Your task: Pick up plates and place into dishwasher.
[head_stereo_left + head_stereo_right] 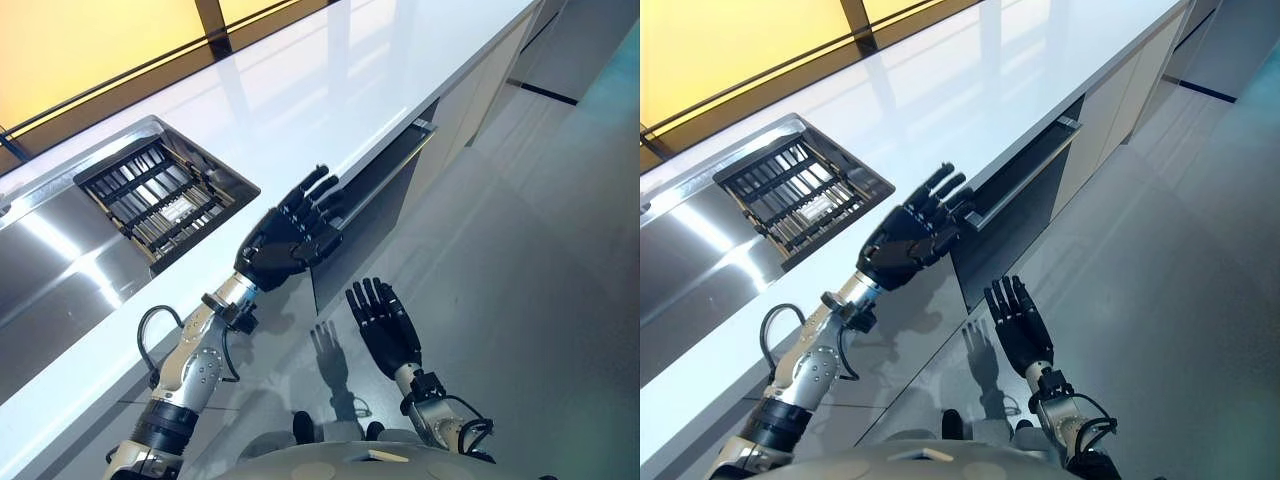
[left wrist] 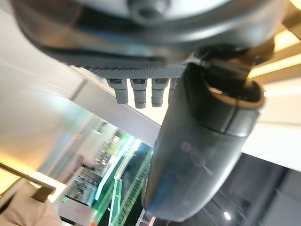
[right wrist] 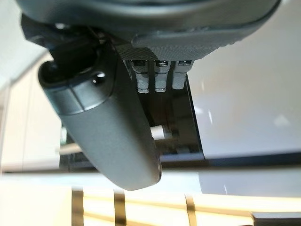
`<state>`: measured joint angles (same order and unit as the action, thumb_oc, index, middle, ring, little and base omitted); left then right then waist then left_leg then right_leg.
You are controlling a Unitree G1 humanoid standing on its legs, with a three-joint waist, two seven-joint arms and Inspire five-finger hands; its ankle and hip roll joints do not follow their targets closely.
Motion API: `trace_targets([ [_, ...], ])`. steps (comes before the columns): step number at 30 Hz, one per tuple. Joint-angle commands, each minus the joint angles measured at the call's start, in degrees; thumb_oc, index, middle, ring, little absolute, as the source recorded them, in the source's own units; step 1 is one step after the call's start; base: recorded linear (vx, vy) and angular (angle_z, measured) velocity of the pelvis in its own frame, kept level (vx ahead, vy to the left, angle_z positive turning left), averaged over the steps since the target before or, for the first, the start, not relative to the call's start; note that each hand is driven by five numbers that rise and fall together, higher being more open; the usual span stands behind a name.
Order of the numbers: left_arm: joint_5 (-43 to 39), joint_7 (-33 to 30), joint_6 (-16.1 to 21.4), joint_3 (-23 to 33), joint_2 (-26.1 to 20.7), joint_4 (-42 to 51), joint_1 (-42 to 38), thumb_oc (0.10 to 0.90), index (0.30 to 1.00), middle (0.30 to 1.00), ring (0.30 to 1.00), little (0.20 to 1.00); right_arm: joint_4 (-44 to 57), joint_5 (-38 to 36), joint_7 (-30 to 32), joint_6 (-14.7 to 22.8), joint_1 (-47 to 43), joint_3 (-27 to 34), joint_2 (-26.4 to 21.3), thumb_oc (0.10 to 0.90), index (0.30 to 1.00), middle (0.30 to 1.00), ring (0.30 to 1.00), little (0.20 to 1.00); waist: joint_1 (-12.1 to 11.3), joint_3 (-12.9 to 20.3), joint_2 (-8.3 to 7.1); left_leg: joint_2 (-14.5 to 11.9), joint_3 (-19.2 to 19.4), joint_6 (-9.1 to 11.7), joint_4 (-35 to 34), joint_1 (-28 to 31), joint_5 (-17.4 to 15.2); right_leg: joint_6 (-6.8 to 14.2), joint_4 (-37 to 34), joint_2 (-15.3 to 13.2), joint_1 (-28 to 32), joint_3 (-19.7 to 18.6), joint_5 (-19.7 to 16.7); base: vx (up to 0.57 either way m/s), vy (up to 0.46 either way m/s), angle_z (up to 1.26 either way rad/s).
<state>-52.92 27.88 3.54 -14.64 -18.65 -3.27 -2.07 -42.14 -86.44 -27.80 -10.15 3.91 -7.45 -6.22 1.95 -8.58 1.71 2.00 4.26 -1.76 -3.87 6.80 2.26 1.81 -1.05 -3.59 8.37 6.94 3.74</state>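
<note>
Under the white counter (image 1: 300,90) the dark dishwasher door (image 1: 365,215) stands slightly ajar at the top, with a silver bar handle (image 1: 395,160) along its upper edge. My left hand (image 1: 285,240) is raised at the near end of that handle, its fingers (image 1: 315,195) loosely extended against the door's top edge; they look open in the left wrist view. Lower down, my right hand (image 1: 385,325) hovers in front of the door with straight fingers, open and holding nothing. The right wrist view looks at the dark front of the door.
A steel sink (image 1: 60,250) is set in the counter at the left, with a dark slatted rack (image 1: 160,195) in it. Pale cabinet fronts (image 1: 480,90) continue past the dishwasher. Grey floor (image 1: 520,300) spreads to the right.
</note>
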Motion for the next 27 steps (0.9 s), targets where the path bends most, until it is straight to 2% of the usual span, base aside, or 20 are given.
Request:
trace_targets([
  [1, -1.7, 5.4, -1.2, -1.0, 1.2, -0.7, -0.7, 0.8, 0.9, 0.9, 0.9, 0.9, -0.9, 4.4, 0.5, -2.4, -3.8, 1.3, 0.1, 0.8, 0.9, 0.9, 0.9, 0.9, 0.1, 1.7, -0.3, -0.9, -1.0, 1.6, -1.1, 0.8, -2.2, 2.9, -1.6, -0.6, -2.4, 0.0, -7.1, 0.04, -0.007, 0.0],
  [4, 2.8, 10.1, -6.6, -4.8, 0.8, -8.6, -0.8, 0.8, 0.9, 0.9, 0.9, 0.9, -8.8, 10.0, -1.0, -4.2, -4.8, 2.1, -1.7, 0.8, 0.9, 0.9, 0.9, 0.9, 0.2, 2.4, -0.35, -1.0, -0.9, 1.4, -1.1, 0.7, -2.4, 2.9, -1.4, -0.1, -2.7, -0.2, -6.8, 0.05, -0.014, 0.01],
  [7, 5.7, 13.0, -8.3, -6.0, 1.4, -16.5, -0.8, 0.8, 0.9, 0.9, 0.9, 0.9, -15.3, 13.6, -1.2, -4.0, -5.9, 3.4, -2.8, 0.8, 0.9, 0.9, 0.9, 0.9, 0.2, 2.9, -0.28, -1.1, -0.8, 1.3, -1.1, 0.8, -2.5, 3.0, -1.5, 0.1, -2.6, -0.4, -6.6, 0.04, -0.022, -0.01],
  [8, 6.2, 13.2, -8.5, -5.9, 1.4, -17.2, -0.8, 0.8, 0.9, 0.9, 0.9, 0.9, -15.7, 13.6, -1.0, -3.9, -6.0, 3.5, -2.9, 0.8, 0.9, 0.9, 0.9, 0.9, 0.2, 2.9, -0.28, -1.1, -0.9, 1.3, -1.1, 0.8, -2.6, 3.0, -1.5, 0.1, -2.6, -0.4, -6.6, 0.06, -0.033, -0.01],
  [10, 12.8, 14.9, -7.8, -6.1, 2.0, -25.0, -0.2, 0.8, 0.9, 0.9, 0.9, 0.9, -20.1, 15.6, 0.0, -2.6, -6.7, 5.2, -3.1, 0.8, 0.9, 0.9, 0.9, 0.9, 0.1, 3.2, -0.28, -1.1, -1.1, 1.2, -1.1, 1.0, -2.7, 2.9, -1.6, 0.3, -2.4, -0.7, -6.5, 0.05, -0.038, -0.01],
  [13, 17.1, 14.9, -7.8, -6.0, 3.2, -33.2, -0.1, 0.8, 0.9, 0.9, 0.9, 0.9, -23.3, 19.3, 1.5, -2.1, -7.0, 6.0, -2.9, 0.8, 0.9, 0.9, 0.9, 0.9, 0.2, 3.4, -0.1, -1.1, -1.0, 1.2, -1.1, 0.9, -2.6, 2.9, -1.6, 0.5, -2.4, -0.9, -6.4, 0.03, -0.023, 0.0],
  [16, 18.9, 11.7, -7.1, -5.6, 4.1, -39.2, -0.4, 0.8, 0.9, 0.9, 0.9, 0.9, -24.6, 21.2, 1.6, -2.3, -6.8, 5.9, -2.7, 0.8, 0.9, 0.9, 0.9, 0.9, 0.5, 3.5, -0.03, -1.1, -0.8, 1.1, -1.1, 0.9, -2.6, 2.9, -1.7, 0.7, -2.4, -1.0, -6.4, 0.02, -0.016, -0.01],
  [17, 23.1, 9.7, -6.0, -3.9, 5.2, -44.1, -0.9, 0.8, 0.9, 0.9, 0.9, 0.9, -24.8, 22.3, 2.1, -2.4, -6.4, 5.8, -2.5, 0.8, 0.9, 0.9, 0.9, 0.9, 0.8, 3.7, -0.16, -1.1, -0.8, 1.1, -1.1, 1.0, -2.7, 2.9, -1.7, 0.7, -2.3, -1.0, -6.3, 0.03, -0.033, -0.02],
  [19, 28.1, 5.2, -3.1, -3.8, 5.5, -50.0, -1.8, 0.8, 0.9, 0.9, 0.9, 0.9, -25.3, 23.3, 3.1, -2.6, -6.2, 5.6, -2.5, 0.8, 0.9, 0.9, 0.9, 0.9, 1.1, 3.8, -0.22, -1.2, -0.7, 1.2, -1.1, 0.9, -2.6, 3.0, -1.7, 0.8, -2.4, -1.2, -6.2, 0.03, -0.032, -0.05],
  [20, 28.6, 4.5, -3.2, -3.9, 5.5, -50.4, -1.9, 0.8, 0.9, 0.9, 0.9, 0.9, -25.4, 23.4, 3.4, -2.6, -6.2, 5.6, -2.6, 0.8, 0.9, 0.9, 0.9, 0.9, 1.2, 3.8, -0.22, -1.2, -0.7, 1.2, -1.1, 0.9, -2.6, 3.0, -1.7, 0.8, -2.4, -1.2, -6.2, 0.03, -0.024, -0.06],
  [23, 35.1, -3.8, -0.1, -3.1, 6.7, -58.6, -2.6, 0.8, 0.9, 0.9, 0.9, 0.9, -26.9, 26.3, 6.3, -2.6, -6.2, 5.6, -2.3, 0.8, 0.9, 0.9, 0.9, 0.9, 1.6, 4.1, -0.35, -1.1, -0.7, 1.2, -1.1, 1.2, -2.7, 3.0, -2.0, 0.9, -2.0, -1.3, -6.0, 0.04, -0.019, -0.09],
  [27, 41.5, -12.0, 1.4, -3.7, 7.4, -64.2, -2.5, 0.8, 0.9, 0.9, 0.9, 0.9, -28.5, 30.0, 7.1, -2.4, -6.2, 5.1, -2.1, 0.8, 0.9, 0.9, 0.9, 0.9, 1.6, 4.4, -0.38, -1.1, -0.8, 1.4, -1.1, 1.2, -2.6, 3.1, -2.3, 0.7, -1.7, -0.9, -6.0, 0.02, -0.006, -0.05],
])
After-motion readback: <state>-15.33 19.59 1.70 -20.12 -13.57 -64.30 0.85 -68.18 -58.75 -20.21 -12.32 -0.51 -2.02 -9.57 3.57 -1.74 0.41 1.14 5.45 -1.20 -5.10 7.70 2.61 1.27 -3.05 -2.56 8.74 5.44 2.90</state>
